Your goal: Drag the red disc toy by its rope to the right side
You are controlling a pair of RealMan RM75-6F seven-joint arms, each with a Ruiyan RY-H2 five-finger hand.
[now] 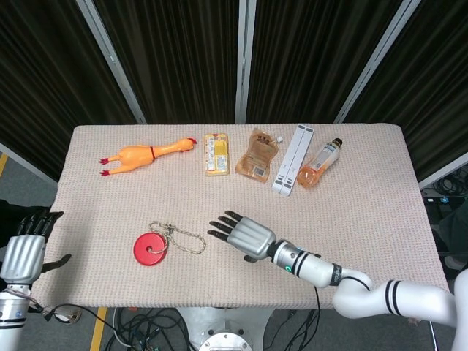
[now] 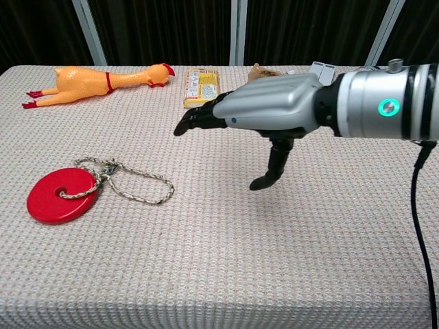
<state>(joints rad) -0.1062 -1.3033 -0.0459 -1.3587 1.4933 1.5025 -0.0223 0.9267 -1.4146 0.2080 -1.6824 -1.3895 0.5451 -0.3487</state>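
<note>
The red disc toy (image 1: 150, 249) (image 2: 61, 195) lies flat on the table's front left. Its rope (image 1: 186, 240) (image 2: 134, 183) runs in a loop from the disc's hole toward the right. My right hand (image 1: 245, 236) (image 2: 263, 110) hovers above the table just right of the rope's loop, fingers spread and pointing left, holding nothing. My left hand (image 1: 22, 252) hangs off the table's left edge, fingers apart and empty; it shows only in the head view.
Along the back of the table (image 1: 380, 205) lie a rubber chicken (image 1: 146, 155) (image 2: 96, 80), a yellow packet (image 1: 216, 153) (image 2: 202, 88), a brown pouch (image 1: 257, 156), a white bar (image 1: 292, 158) and an orange drink bottle (image 1: 320, 163).
</note>
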